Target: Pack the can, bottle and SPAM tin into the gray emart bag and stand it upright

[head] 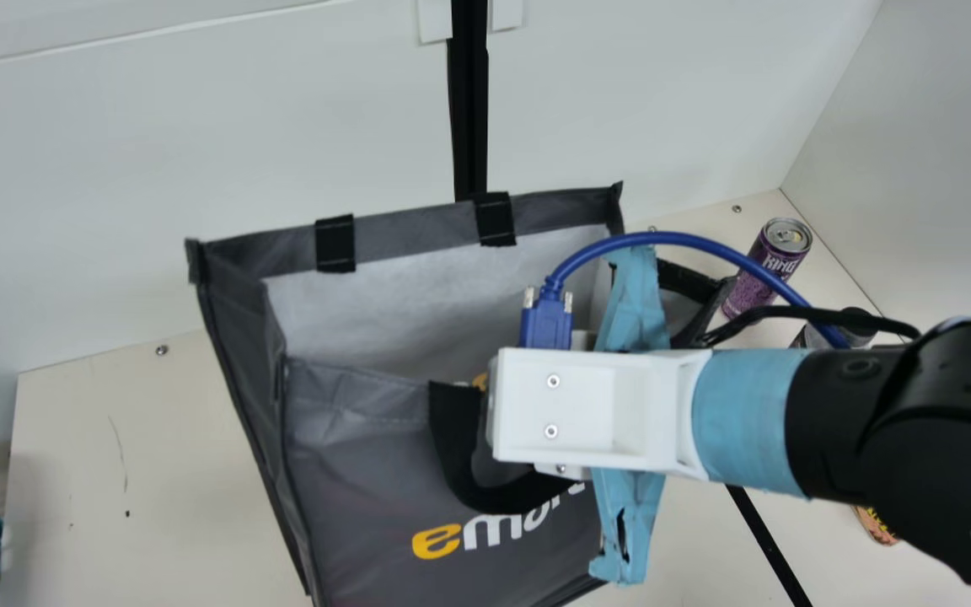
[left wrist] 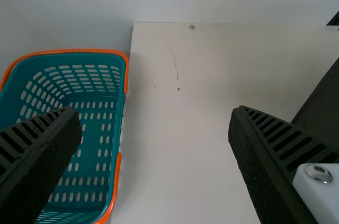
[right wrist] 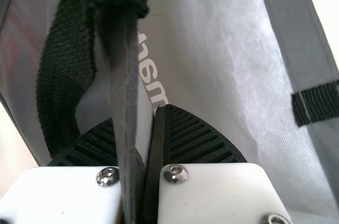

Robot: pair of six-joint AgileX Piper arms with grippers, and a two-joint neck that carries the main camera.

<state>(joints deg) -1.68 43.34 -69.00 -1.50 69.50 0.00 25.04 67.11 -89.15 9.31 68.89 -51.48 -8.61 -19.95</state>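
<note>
The main view is lit brightly and evenly, with soft shading in the deep interior of the gray fabric bag with black straps (head: 367, 497). In the left wrist view, a faint, blurred-edged shadow is cast on the cream table (left wrist: 185, 155) beside the teal plastic basket with an orange rim (left wrist: 79, 51). In the right wrist view, pale glare is thrown back by the silvery woven lining (right wrist: 228, 49), small glints are caught by round steel screws (right wrist: 175, 173), and the upper right corner is washed out.

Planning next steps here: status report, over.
Left gripper open above table. Right gripper shut on gray bag. Purple can outside it. Right arm hides part of bag.
</note>
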